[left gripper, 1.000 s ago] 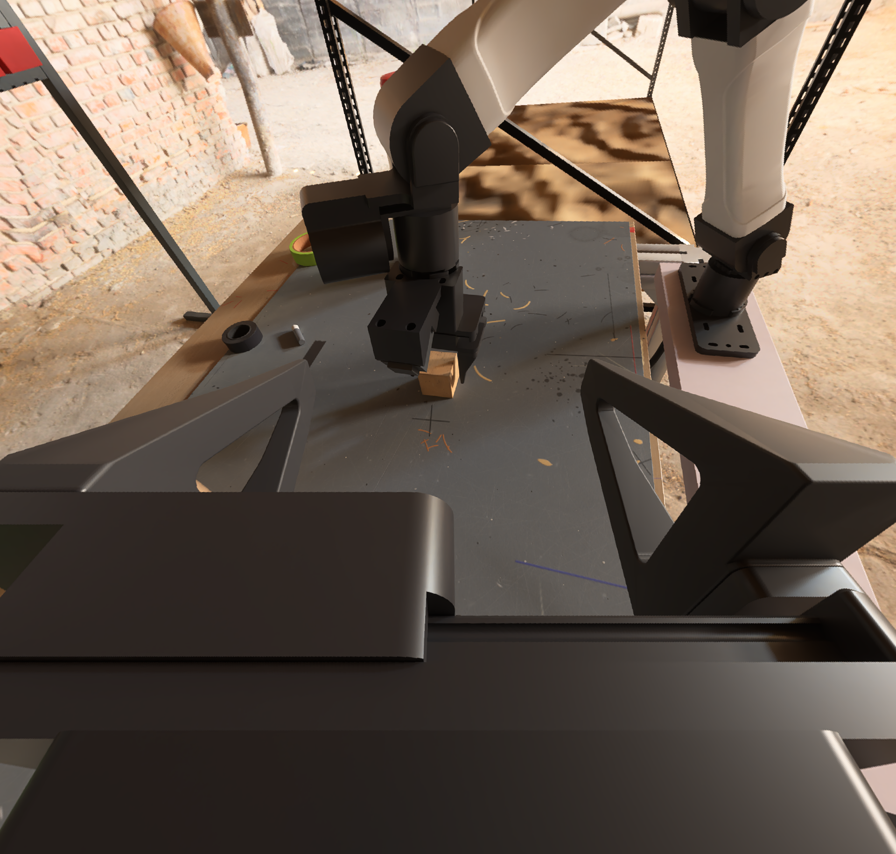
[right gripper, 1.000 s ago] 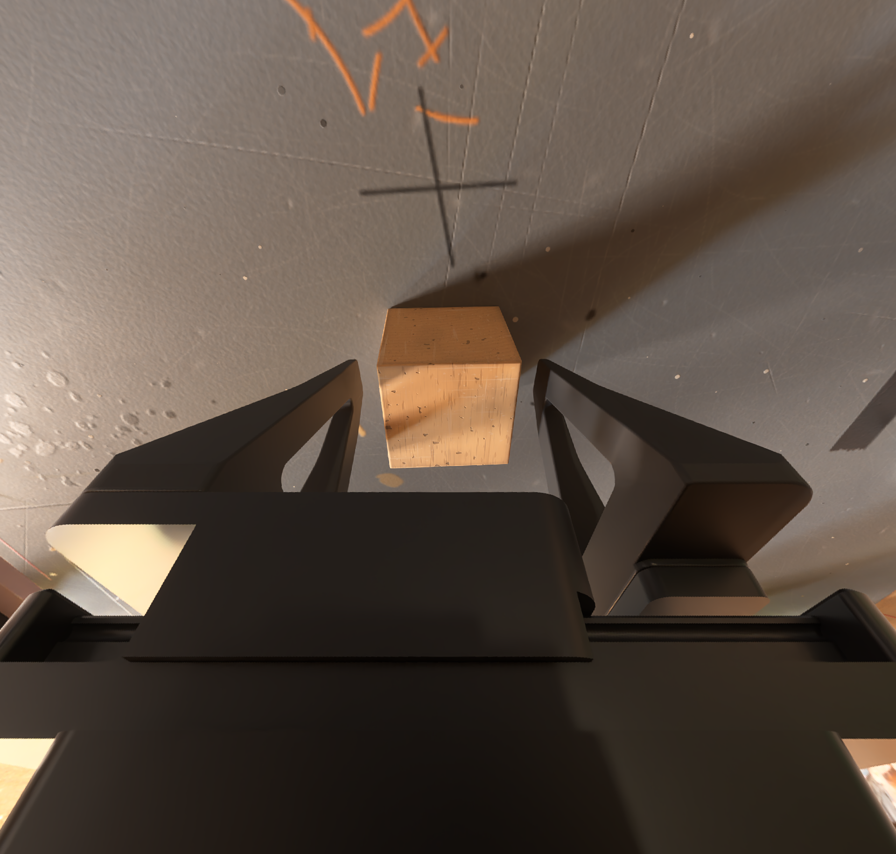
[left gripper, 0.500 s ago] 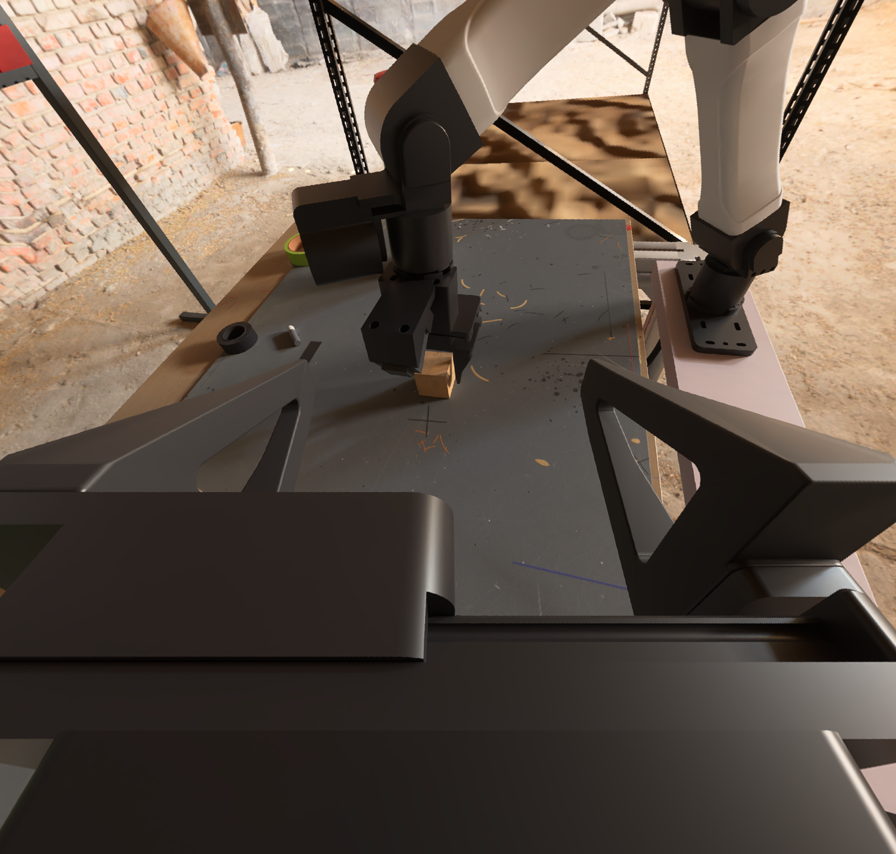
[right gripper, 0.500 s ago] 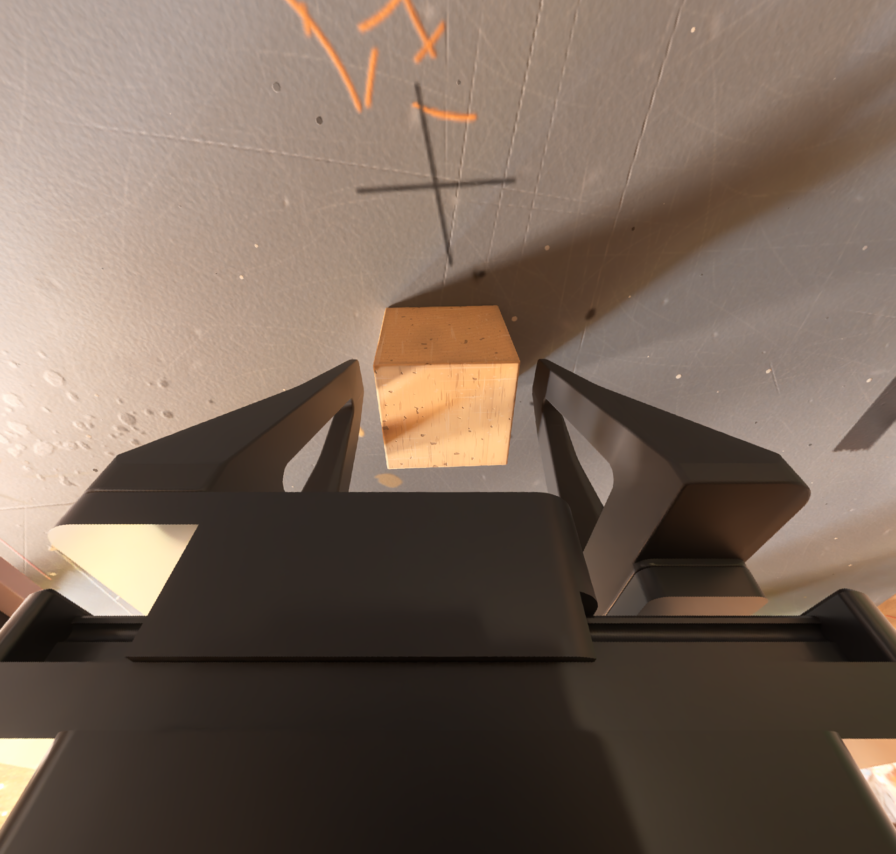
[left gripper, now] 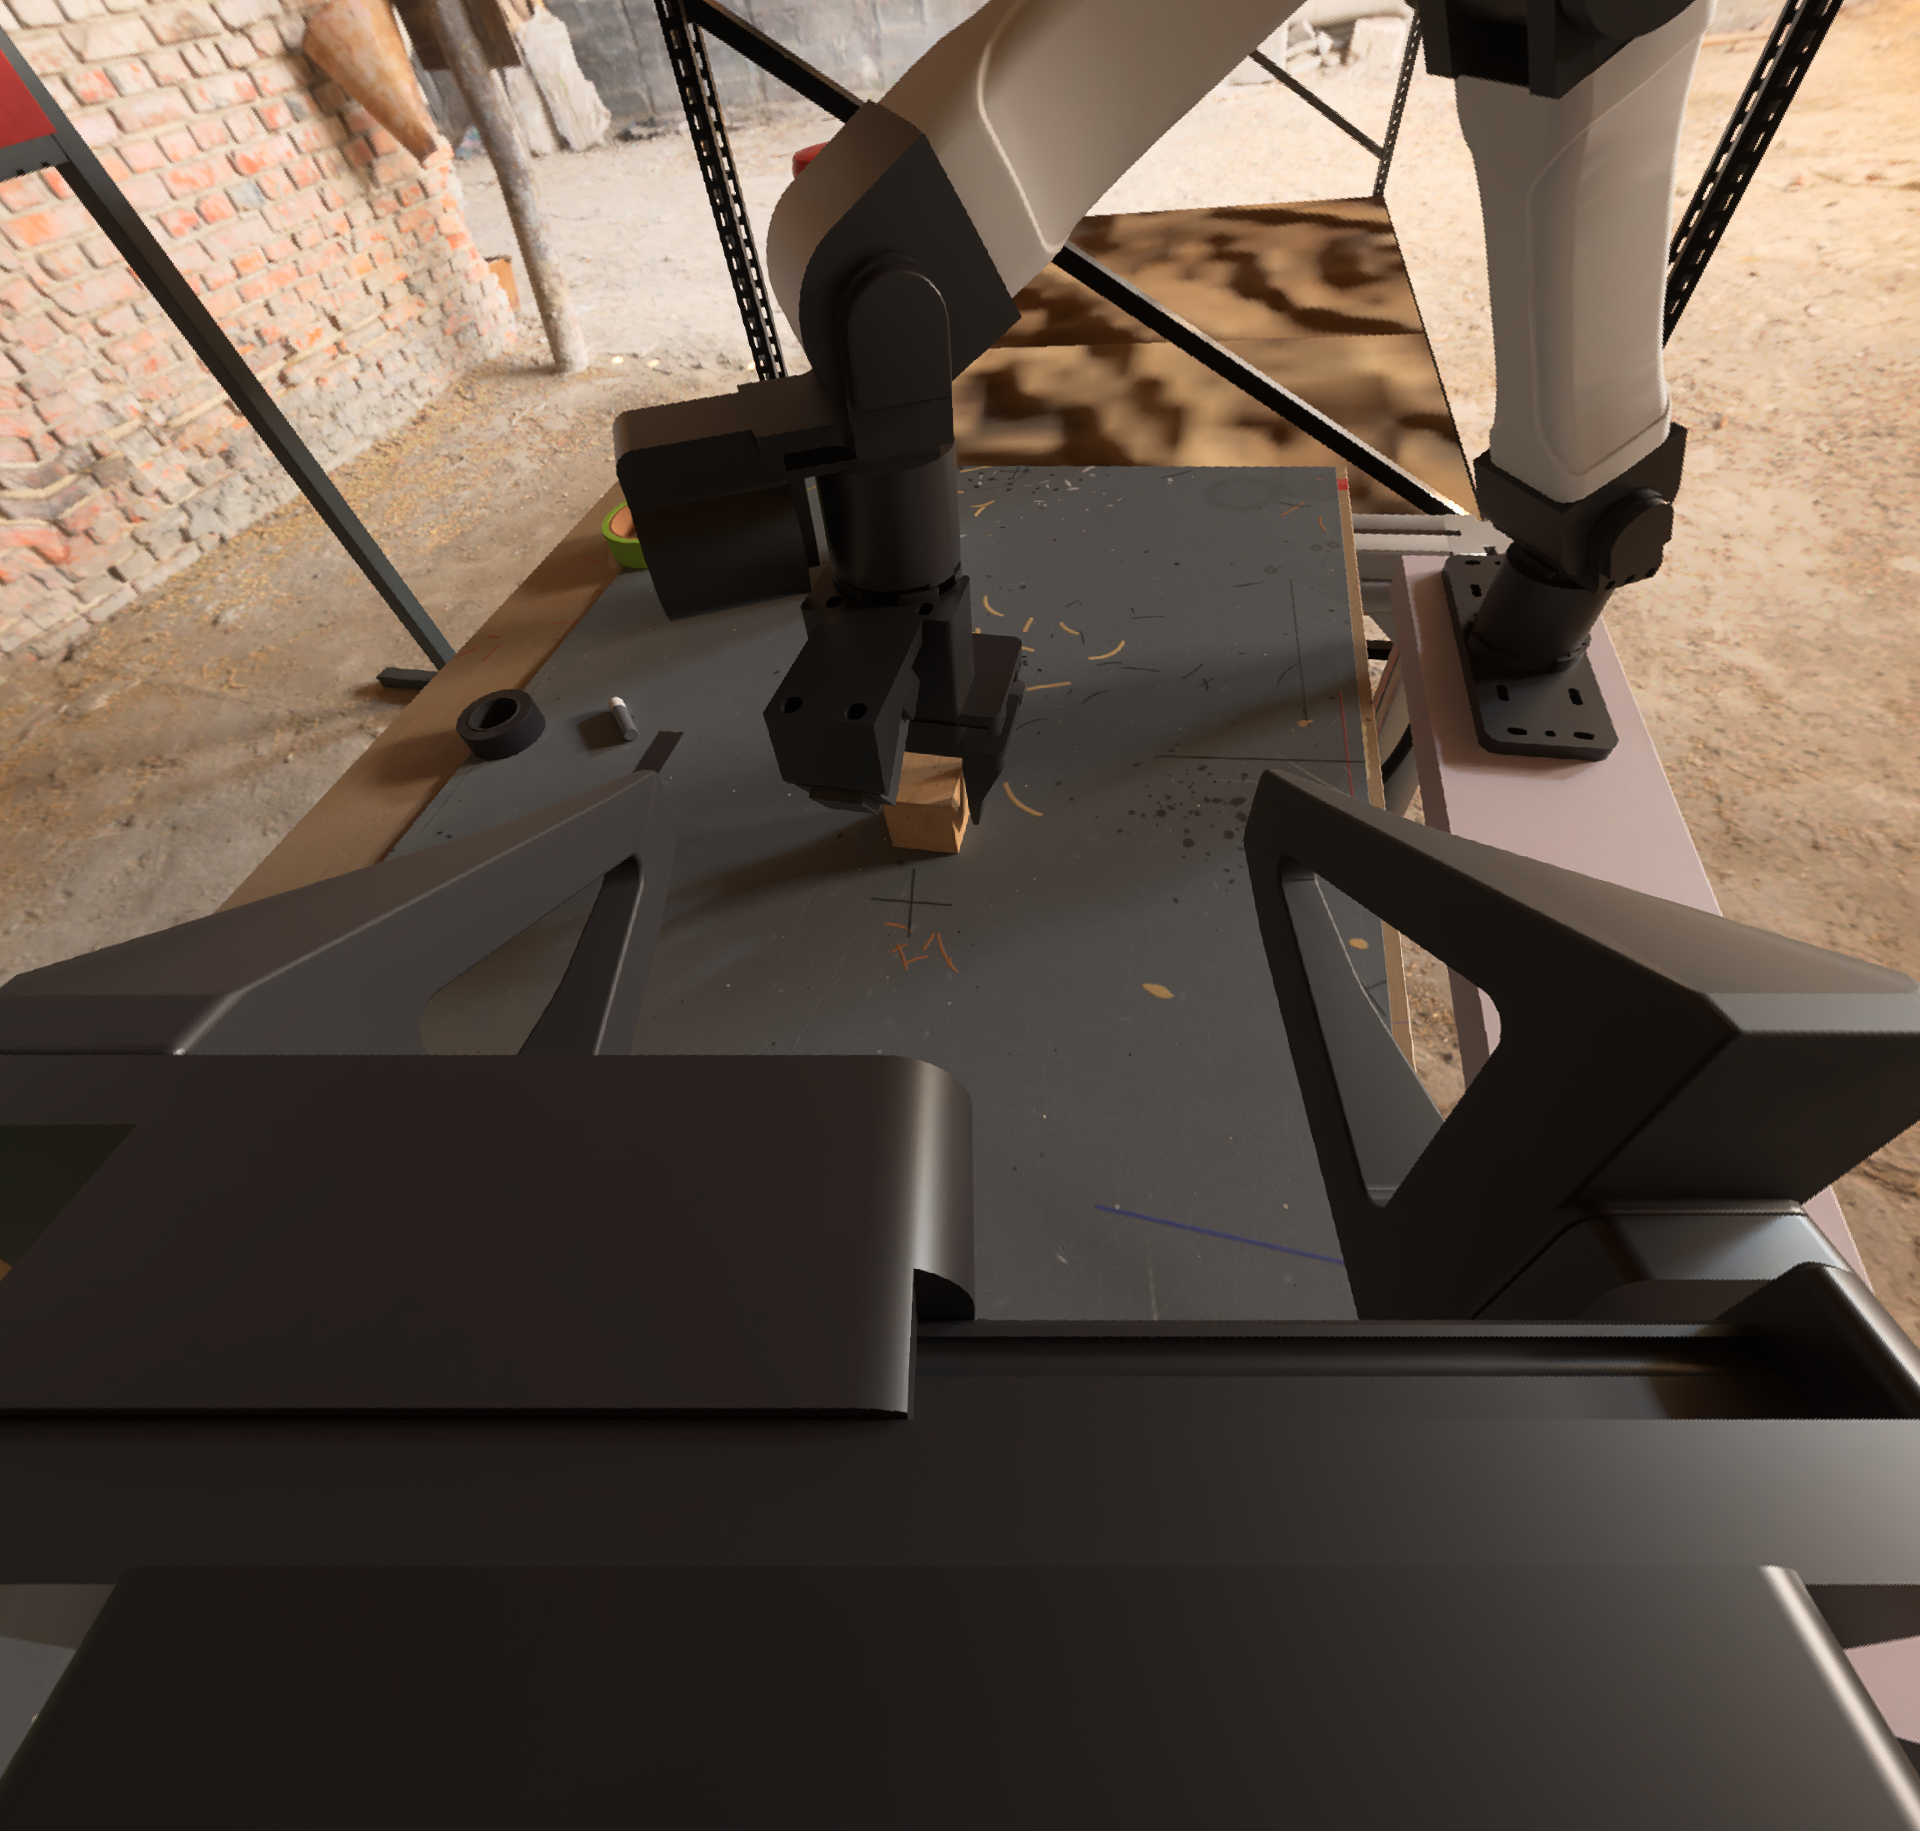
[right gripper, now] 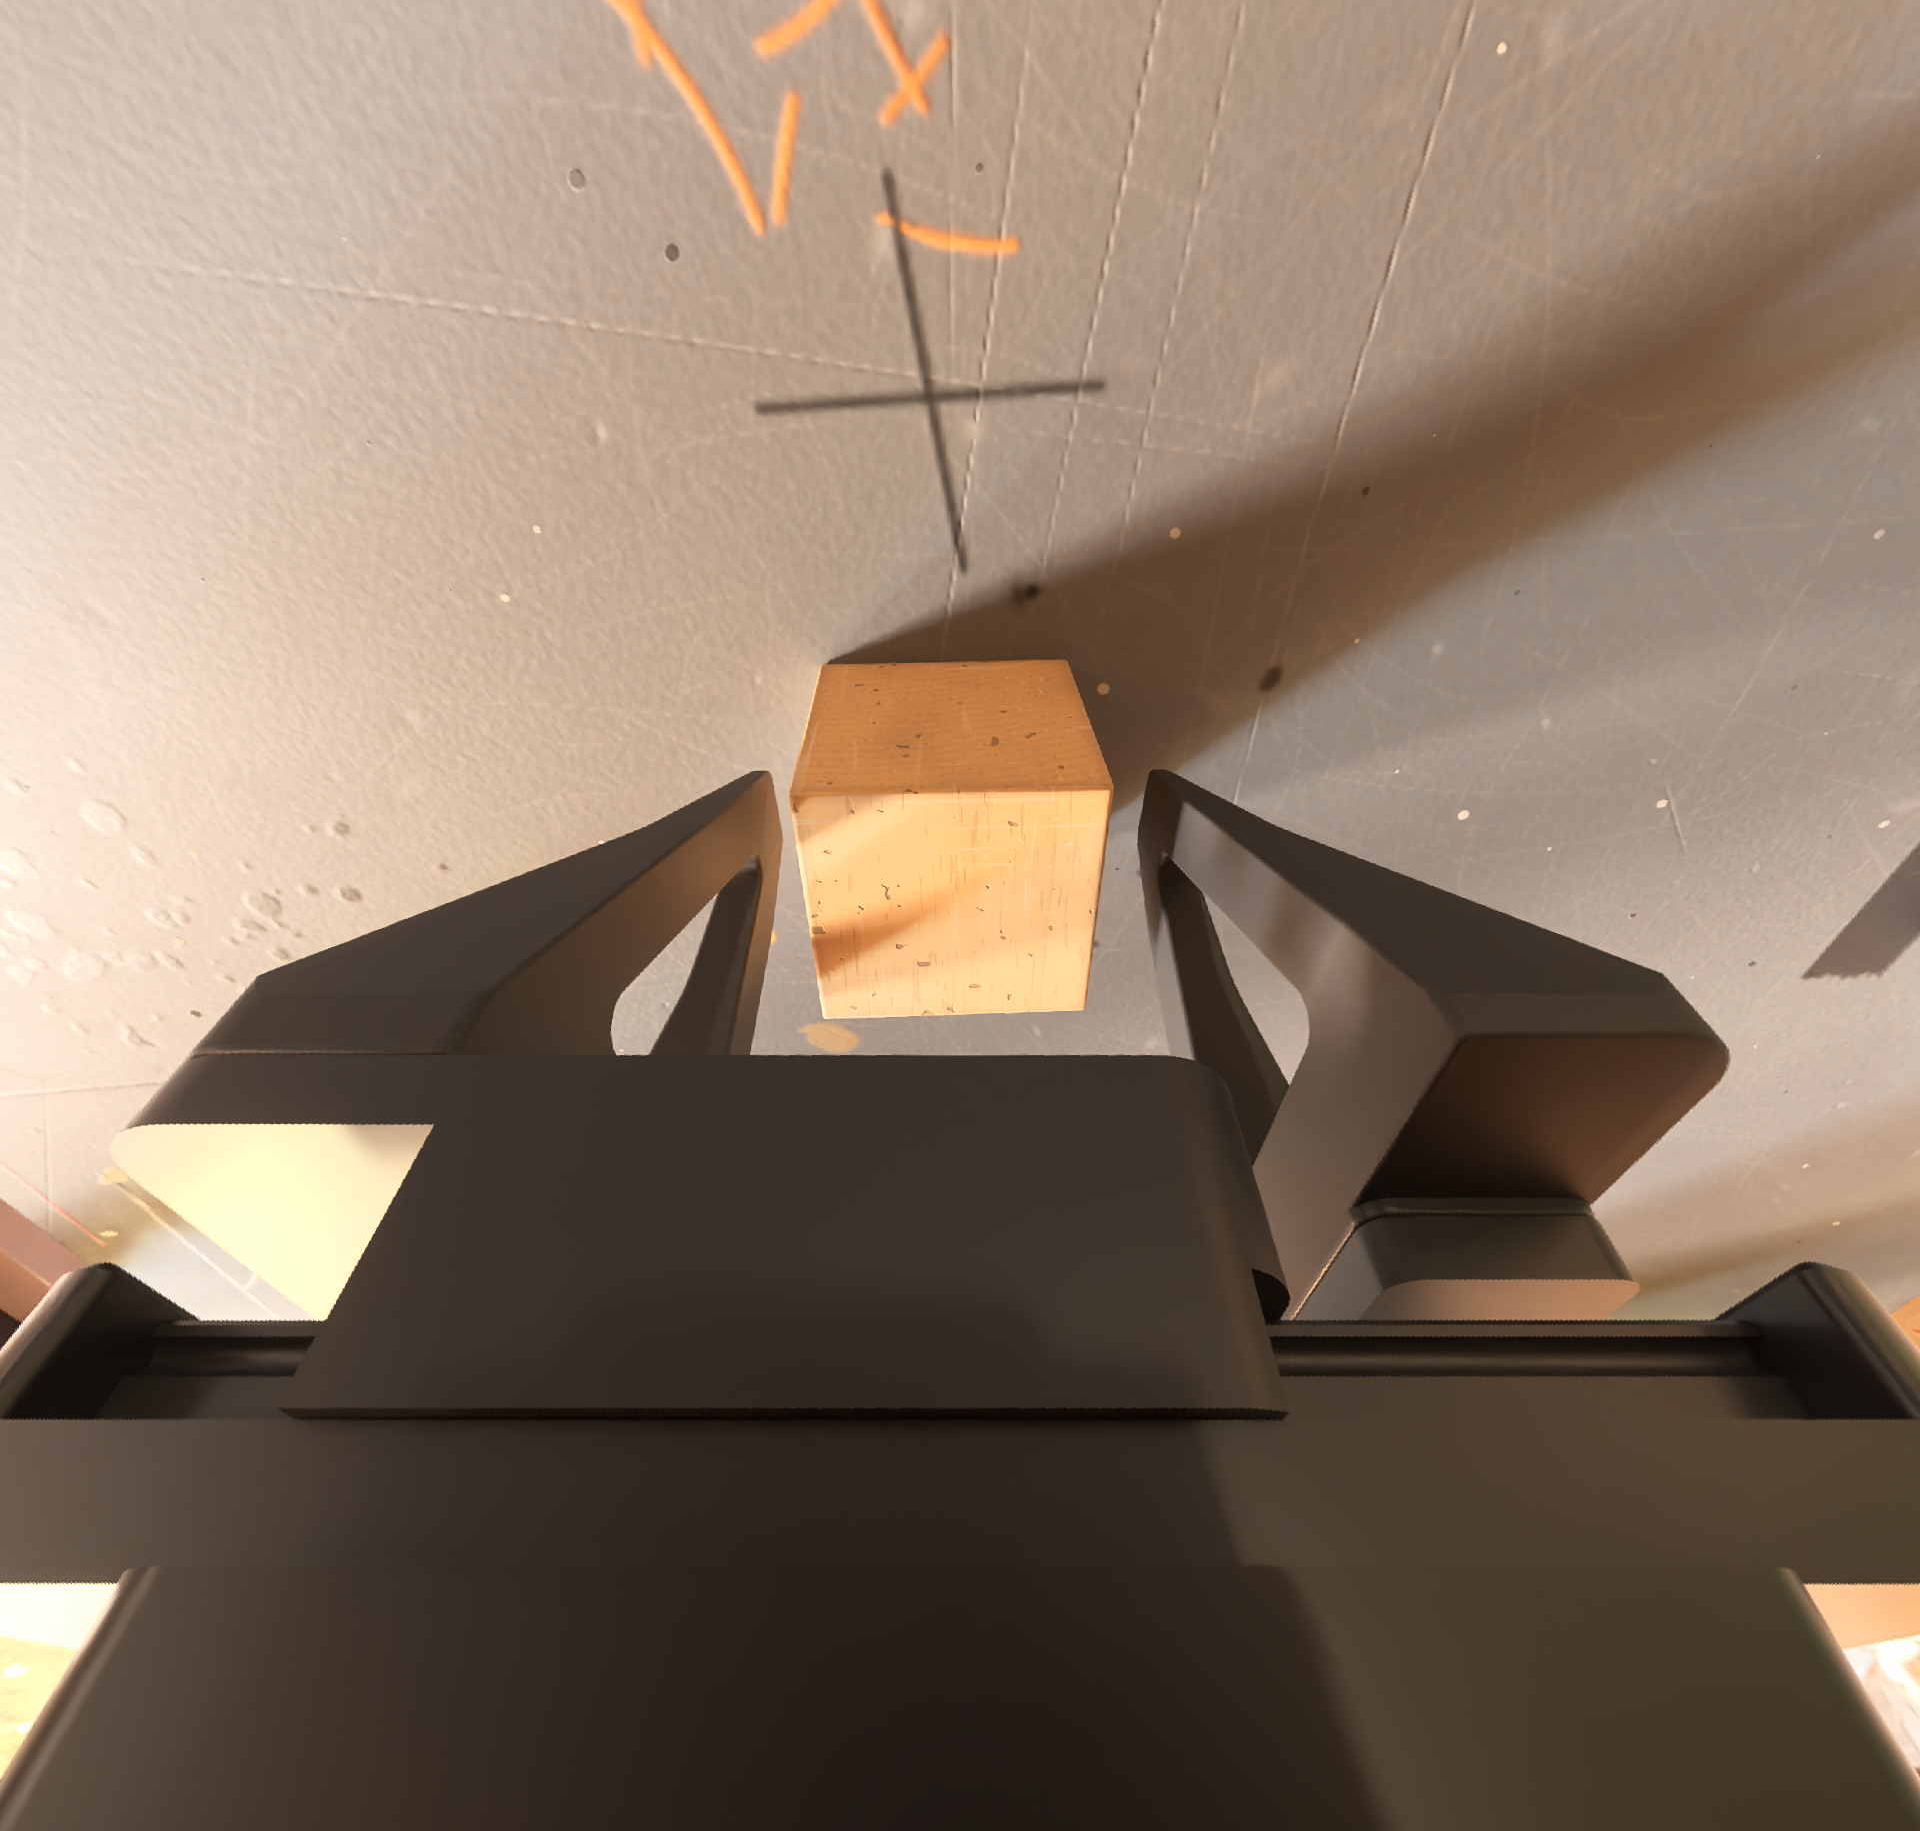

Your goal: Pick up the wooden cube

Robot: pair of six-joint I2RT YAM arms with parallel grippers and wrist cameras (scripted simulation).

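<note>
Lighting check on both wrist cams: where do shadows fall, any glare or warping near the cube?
Right wrist view: warm low light, the arm's broad shadow crosses the mat behind the wooden cube, shadow streaks on its near face, straight mat lines bow. Left wrist view: cube shaded under the right gripper; no glare.

A: Cube (left gripper: 928,813) top hidden by right gripper (left gripper: 914,789); contact with fingers unclear.
B: Green object (left gripper: 621,538) mostly behind the arm (left gripper: 717,524). Small white item (left gripper: 622,717) too small to identify.
</note>
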